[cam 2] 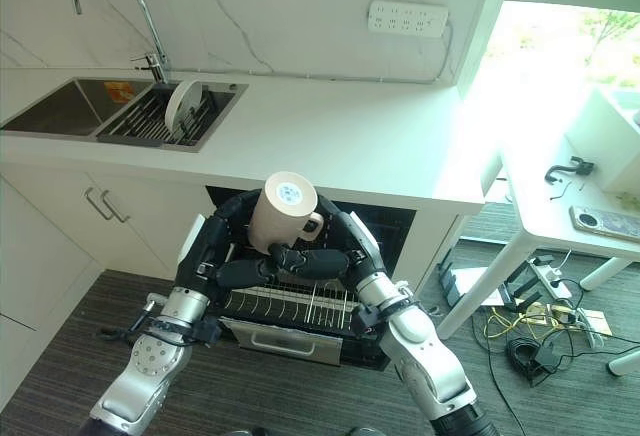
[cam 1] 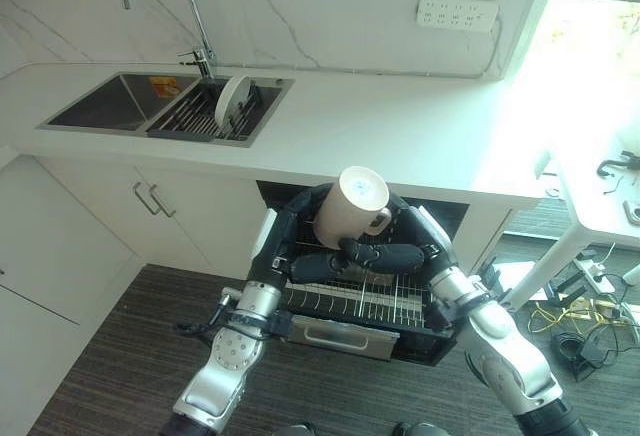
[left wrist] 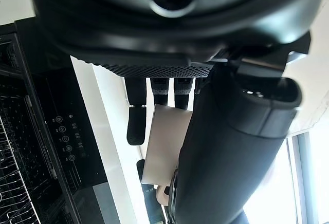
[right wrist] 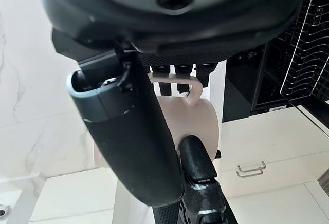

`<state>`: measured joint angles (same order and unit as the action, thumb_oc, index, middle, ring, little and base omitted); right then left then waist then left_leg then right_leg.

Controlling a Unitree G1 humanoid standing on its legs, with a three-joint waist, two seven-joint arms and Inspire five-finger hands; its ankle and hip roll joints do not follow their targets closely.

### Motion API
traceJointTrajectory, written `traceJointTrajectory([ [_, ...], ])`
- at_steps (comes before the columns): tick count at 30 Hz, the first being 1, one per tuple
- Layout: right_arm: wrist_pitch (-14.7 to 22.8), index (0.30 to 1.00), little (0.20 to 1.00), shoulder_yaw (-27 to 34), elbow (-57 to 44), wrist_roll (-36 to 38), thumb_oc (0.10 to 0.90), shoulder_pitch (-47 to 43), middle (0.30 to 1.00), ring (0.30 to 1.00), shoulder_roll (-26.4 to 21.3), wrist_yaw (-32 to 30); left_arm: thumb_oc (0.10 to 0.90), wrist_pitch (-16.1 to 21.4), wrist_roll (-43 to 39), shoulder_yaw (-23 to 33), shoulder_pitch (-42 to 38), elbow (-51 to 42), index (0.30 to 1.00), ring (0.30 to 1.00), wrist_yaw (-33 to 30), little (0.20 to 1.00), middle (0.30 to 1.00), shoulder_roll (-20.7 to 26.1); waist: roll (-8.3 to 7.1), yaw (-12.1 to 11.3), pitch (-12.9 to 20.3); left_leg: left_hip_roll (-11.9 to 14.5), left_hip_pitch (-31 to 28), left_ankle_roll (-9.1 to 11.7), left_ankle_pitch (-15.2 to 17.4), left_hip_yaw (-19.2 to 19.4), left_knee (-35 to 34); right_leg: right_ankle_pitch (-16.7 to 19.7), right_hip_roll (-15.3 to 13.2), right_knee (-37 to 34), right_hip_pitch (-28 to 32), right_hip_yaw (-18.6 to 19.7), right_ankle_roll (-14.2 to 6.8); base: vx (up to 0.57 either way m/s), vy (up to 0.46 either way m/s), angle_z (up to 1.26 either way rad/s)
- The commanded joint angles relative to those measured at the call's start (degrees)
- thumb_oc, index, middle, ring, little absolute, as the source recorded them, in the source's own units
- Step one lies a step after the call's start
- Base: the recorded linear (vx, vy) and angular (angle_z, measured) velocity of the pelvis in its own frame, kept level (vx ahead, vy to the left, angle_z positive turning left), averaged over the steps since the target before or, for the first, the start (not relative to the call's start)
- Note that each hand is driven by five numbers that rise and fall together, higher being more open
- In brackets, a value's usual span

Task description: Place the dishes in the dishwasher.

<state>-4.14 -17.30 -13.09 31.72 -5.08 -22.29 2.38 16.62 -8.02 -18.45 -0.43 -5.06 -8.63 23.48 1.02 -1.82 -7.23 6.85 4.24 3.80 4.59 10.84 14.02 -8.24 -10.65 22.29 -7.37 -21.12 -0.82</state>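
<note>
2 hands [cam 1: 300, 256] [cam 1: 400, 254] round mug [cam 1: 350, 206]

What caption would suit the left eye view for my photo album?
Both hands, left and right, hold a beige mug above the open dishwasher rack; a plate stands in the sink rack.

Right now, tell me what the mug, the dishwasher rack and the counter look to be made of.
Mug: likely glazed ceramic, with a smooth beige wall and a thick moulded handle; held between the left hand and right hand. Rack: thin wire grid, probably coated metal. Counter: white stone-like slab, smooth; could be quartz or laminate.
</note>
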Motion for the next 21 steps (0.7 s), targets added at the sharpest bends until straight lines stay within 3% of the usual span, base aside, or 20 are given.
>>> traceJointTrajectory([
  [1,4.00,0.900,0.900,1.31,-4.34,1.71,0.800,-6.15,0.900,0.900,3.17,-0.54,0.400,6.95,0.61,-1.12,-8.85,-8.47,0.300,0.300,-1.84,0.300,0.300,0.00,-1.31,-0.03,2.00,-1.03,-2.84,-1.49,9.81,0.39,3.16,-2.85,0.77,-5.10,6.50,2.59,-5.93,0.00,0.000,0.00],
  [16,3.92,0.900,0.900,0.81,-5.63,5.38,0.800,-8.38,0.900,0.900,4.42,-2.71,0.400,6.26,0.22,-4.07,-10.74,-8.38,0.300,0.300,-1.13,0.300,0.300,-0.38,-1.26,0.11,1.90,-1.18,-2.90,-1.70,9.92,0.72,3.16,-2.88,0.79,-5.10,6.48,2.69,-5.96,0.00,0.000,0.00],
  [17,3.79,0.613,0.613,0.65,-5.38,5.40,0.609,-8.39,0.613,0.613,4.62,-3.10,0.400,6.17,0.43,-4.21,-10.84,-8.44,0.300,0.300,-1.39,0.300,0.300,-0.48,-1.25,0.13,1.92,-1.20,-2.92,-1.72,9.92,0.72,3.16,-2.87,0.79,-5.10,6.48,2.72,-5.96,0.00,0.000,0.00],
  [18,3.77,0.521,0.521,0.57,-5.34,5.41,0.547,-8.31,0.521,0.521,4.67,-3.30,0.400,6.13,0.45,-4.19,-10.83,-8.48,0.300,0.300,-1.47,0.300,0.300,-0.47,-1.23,0.16,1.95,-1.17,-2.92,-1.72,9.93,0.75,3.16,-2.93,0.79,-5.10,6.48,2.73,-5.94,0.00,0.000,0.00],
  [20,3.76,0.521,0.521,0.56,-5.35,5.41,0.547,-8.30,0.521,0.521,4.68,-3.32,0.400,6.12,0.46,-4.18,-10.81,-8.49,0.300,0.300,-1.47,0.300,0.300,-0.47,-1.23,0.16,1.97,-1.16,-2.91,-1.72,9.93,0.76,3.16,-2.93,0.79,-5.10,6.47,2.74,-5.94,0.00,0.000,0.00],
  [21,4.06,0.300,0.300,0.65,-5.44,5.45,0.400,-7.65,0.300,0.300,5.01,-4.31,0.400,5.89,0.54,-4.20,-10.66,-8.70,0.300,0.300,-1.53,0.300,0.300,-0.41,-1.13,0.21,1.95,-1.09,-2.98,-1.73,9.90,0.87,3.16,-2.95,0.79,-5.10,6.54,2.70,-5.89,0.00,0.000,0.00],
])
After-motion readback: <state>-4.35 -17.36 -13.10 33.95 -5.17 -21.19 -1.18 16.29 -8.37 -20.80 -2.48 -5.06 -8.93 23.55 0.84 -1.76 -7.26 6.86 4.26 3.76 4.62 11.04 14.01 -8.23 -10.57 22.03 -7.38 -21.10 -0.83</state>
